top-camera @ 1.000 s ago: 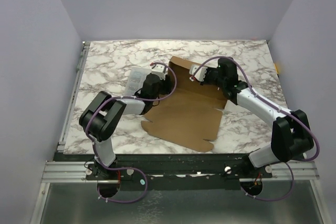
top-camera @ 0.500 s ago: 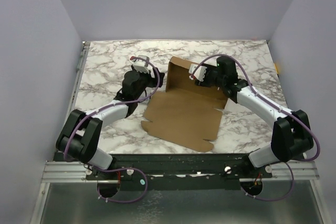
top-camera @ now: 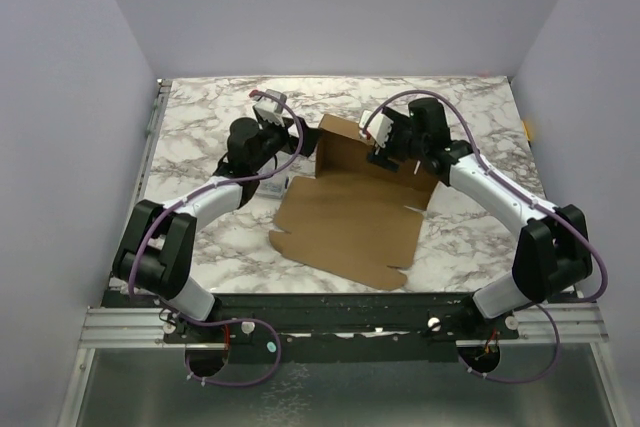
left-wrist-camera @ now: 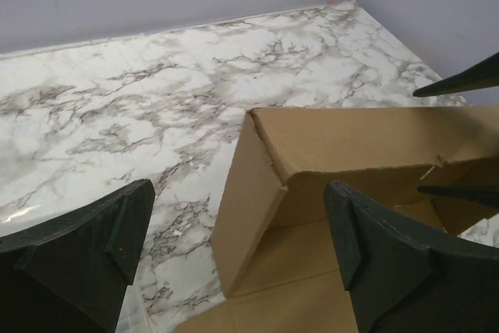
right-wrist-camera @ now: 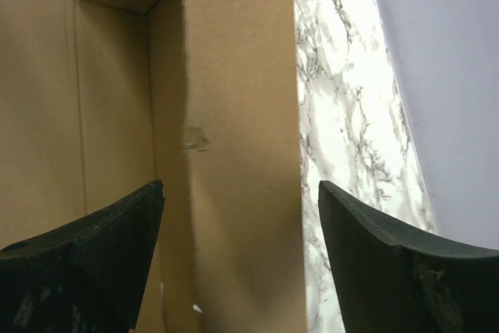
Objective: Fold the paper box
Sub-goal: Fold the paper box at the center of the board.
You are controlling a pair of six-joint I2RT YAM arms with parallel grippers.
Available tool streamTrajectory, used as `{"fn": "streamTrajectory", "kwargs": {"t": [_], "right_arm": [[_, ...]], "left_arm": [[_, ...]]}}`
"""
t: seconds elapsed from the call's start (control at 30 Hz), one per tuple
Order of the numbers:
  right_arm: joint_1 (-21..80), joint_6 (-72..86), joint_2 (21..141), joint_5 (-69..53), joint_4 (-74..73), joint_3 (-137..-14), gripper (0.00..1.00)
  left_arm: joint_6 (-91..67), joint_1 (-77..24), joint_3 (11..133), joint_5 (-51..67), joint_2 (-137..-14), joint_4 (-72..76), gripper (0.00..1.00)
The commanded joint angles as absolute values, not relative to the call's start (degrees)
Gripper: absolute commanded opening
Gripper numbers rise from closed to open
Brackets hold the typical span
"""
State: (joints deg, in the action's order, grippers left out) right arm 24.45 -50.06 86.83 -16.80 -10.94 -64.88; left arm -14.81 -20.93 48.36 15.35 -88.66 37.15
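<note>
- The paper box (top-camera: 345, 222) lies near the middle of the marble-patterned counter (top-camera: 200, 127). It is a brown cardboard sheet, mostly spread flat, with its notched edge toward the arm bases.
- At the far end of the sheet, a long wall and a short side wall stand upright and meet at a corner on the left.
- The left end effector (top-camera: 292, 143) sits just beside that upright corner, on its left side and above the counter.
- In the left wrist view, the left end effector (left-wrist-camera: 238, 193) is spread wide. One finger (left-wrist-camera: 86, 255) is over the marble and the other (left-wrist-camera: 390, 263) is over the box interior. The corner of the paper box (left-wrist-camera: 351, 142) is between them and neither finger touches it.
- The right end effector (top-camera: 388, 155) is at the far wall of the box, near its right half.
- In the right wrist view, the right end effector (right-wrist-camera: 239, 189) is also spread. A cardboard wall of the paper box (right-wrist-camera: 242, 76) runs up the gap between its two dark fingers (right-wrist-camera: 86, 263), with clear space on both sides.
- Neither end effector is pinching anything.
</note>
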Motion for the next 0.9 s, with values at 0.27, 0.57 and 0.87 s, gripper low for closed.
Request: {"fn": "streamTrajectory", "kwargs": {"t": [0.27, 0.57, 0.87], "right_arm": [[23.83, -40.98, 80.34, -28.51, -30.86, -74.48, 1.0], [10.06, -33.0, 64.86, -41.88, -37.77, -64.52, 1.0], [-10.84, -25.45, 55.95, -53.83, -33.96, -54.99, 1.0]], "left_arm": [[-14.7, -19.8, 52.62, 26.44, -86.72, 37.61, 0.99], [-10.34, -20.64, 58.89, 35.37, -86.81, 36.27, 0.91], [39.55, -33.24, 58.31, 28.12, -83.01, 16.09, 0.95]]}}
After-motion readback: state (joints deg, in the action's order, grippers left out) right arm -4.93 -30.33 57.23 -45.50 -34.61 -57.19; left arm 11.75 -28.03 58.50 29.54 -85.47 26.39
